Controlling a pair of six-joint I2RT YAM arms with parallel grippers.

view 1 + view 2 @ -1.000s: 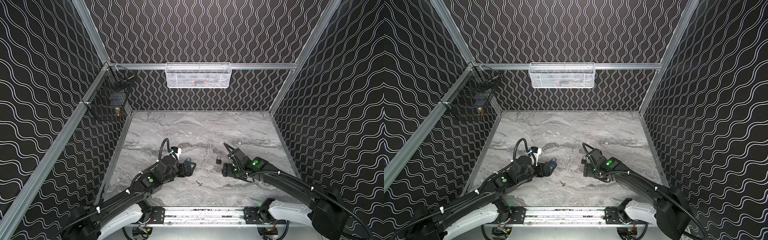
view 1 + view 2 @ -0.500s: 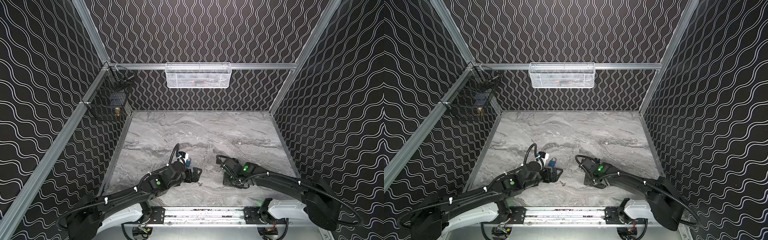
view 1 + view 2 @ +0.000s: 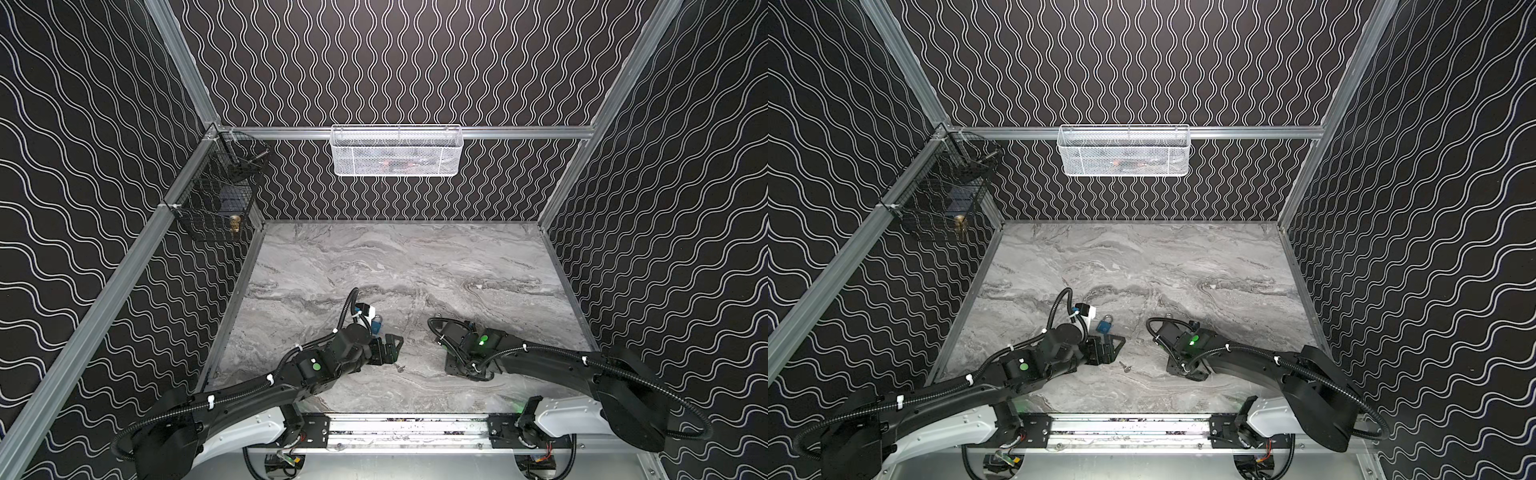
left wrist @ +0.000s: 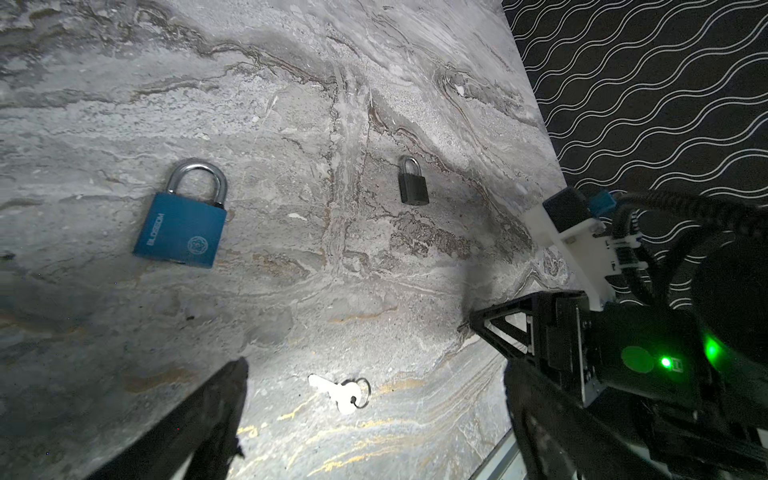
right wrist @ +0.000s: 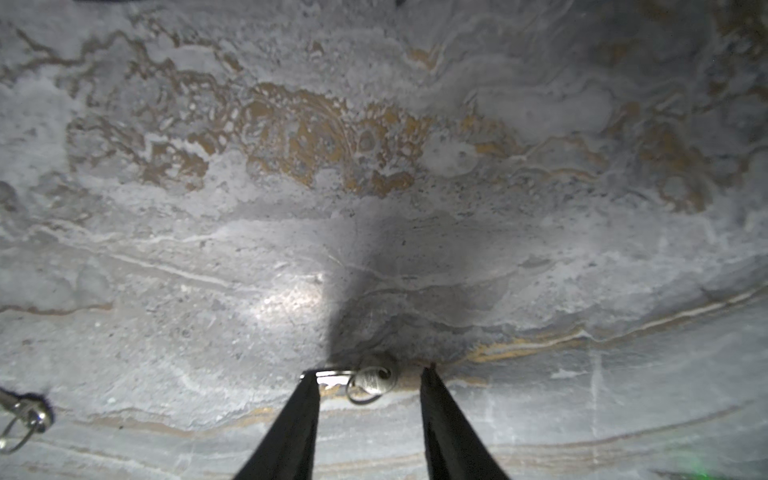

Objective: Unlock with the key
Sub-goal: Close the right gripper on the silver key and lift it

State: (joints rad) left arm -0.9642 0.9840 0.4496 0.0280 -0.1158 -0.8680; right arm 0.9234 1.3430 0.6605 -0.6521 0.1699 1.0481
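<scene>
Right gripper [image 5: 368, 371] is down at the tabletop [image 3: 415, 257], jaws part-open and straddling a small silver key [image 5: 372, 380] with a split ring, flat on the marble. One fingertip [image 5: 309, 380] looks to be on the blade end, the other just beside the head; nothing pinched or lifted yet. Left gripper [image 3: 1116, 350] is at full spread, empty, hovering low. In a top view a second key [image 3: 1125, 366] lies at its 5 o'clock, the blue padlock [image 3: 1104, 325] at its 11 o'clock, the right gripper at its 3 o'clock. Black padlock [image 4: 413, 185] lies flat near the right arm, shackle shut, mostly hidden from above. Both locks look untouched, so I judge this is early: key pickup. Risks, my read: the key is thin and flat, so the tips may skate over it or catch only the ring, leaving it dangling and impossible to aim. Gripping along the blade leaves no length for the keyhole. Two keys, two locks, pairing can't be told, and a wrong match won't turn. The arms are near each other and could bump.
</scene>
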